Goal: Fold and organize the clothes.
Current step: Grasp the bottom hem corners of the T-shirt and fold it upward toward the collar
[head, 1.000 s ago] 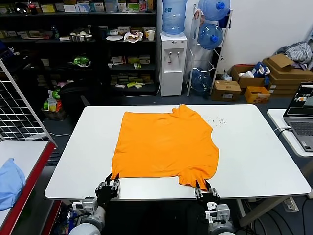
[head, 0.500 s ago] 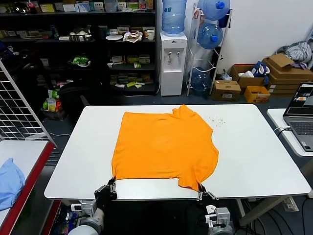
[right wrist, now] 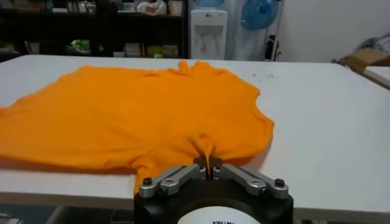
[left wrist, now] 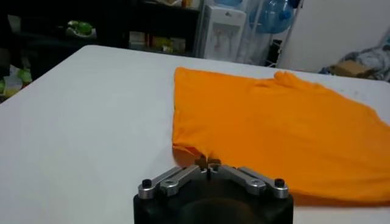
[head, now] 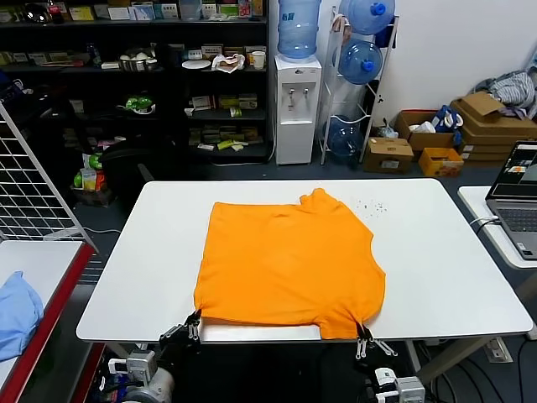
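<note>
Garment position: the orange T-shirt (head: 289, 264) lies spread out on the white bench (head: 436, 260), plain side up, collar toward the right and hem along the left. The near side is held up by the grippers at both corners.

Left gripper (head: 194, 323): located at the near edge of the bench, at the shirt's near-left corner. In the left wrist view the jaws are pressed together on a small fold of orange fabric at that corner (left wrist: 207, 163).

Right gripper (head: 362, 339): located at the near edge of the bench, at the shirt's near-right corner. In the right wrist view the jaws are pinched on a gathered tuck at the sleeve (right wrist: 208, 163); the fabric puckers upward from the pinch point.

Surroundings: a light blue cloth (head: 17, 312) lies on a separate surface to the robot's left, well apart from the shirt. A laptop (head: 518, 197) stands on another table to the right.
</note>
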